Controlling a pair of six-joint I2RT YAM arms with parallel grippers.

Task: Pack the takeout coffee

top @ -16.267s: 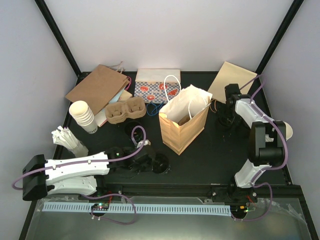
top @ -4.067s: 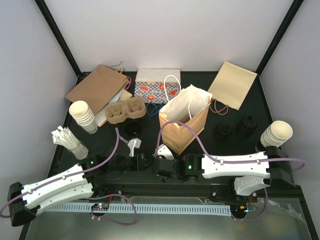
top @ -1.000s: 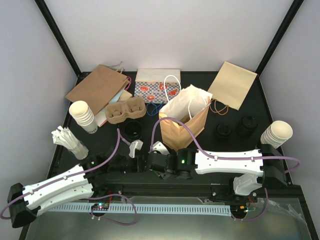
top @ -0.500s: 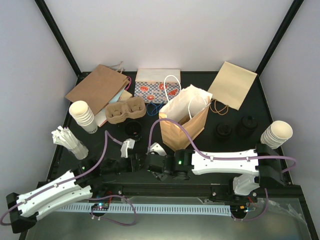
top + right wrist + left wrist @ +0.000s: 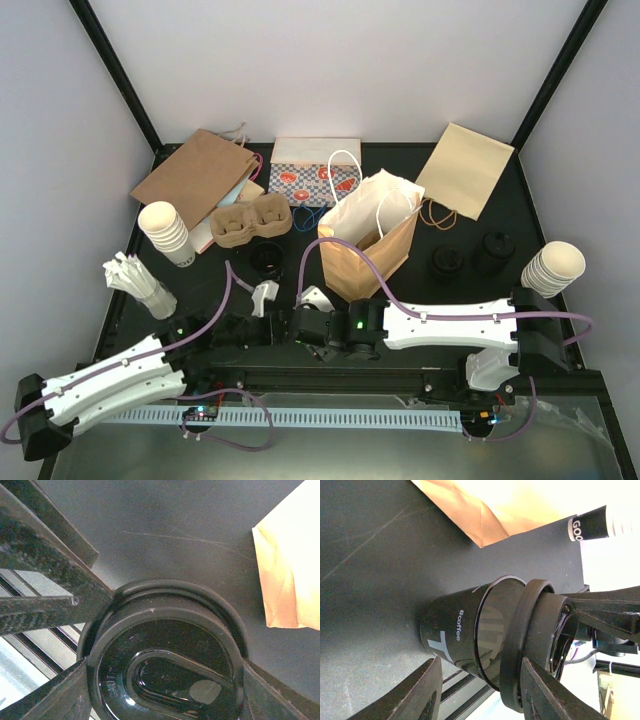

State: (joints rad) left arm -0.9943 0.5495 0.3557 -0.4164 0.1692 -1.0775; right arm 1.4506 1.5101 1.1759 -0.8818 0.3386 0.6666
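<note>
The left gripper (image 5: 480, 669) is partly open beside the upright coffee cup (image 5: 455, 630) at the near edge of the table (image 5: 370, 580), left of the paper bag (image 5: 365, 262); the right gripper (image 5: 167, 695) holds a lid (image 5: 165, 665) just over its mouth, seemingly not yet seated; a second coffee cup (image 5: 268, 258) stands farther back; two cups, one tray (image 5: 250, 222).

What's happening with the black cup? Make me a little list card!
left gripper: partly open beside black cup
right gripper: holding lid
lid: at the cup's mouth, not clearly snapped on
paper bag: standing open, just behind the grippers
cardboard tray: back left, both hollows empty
</note>
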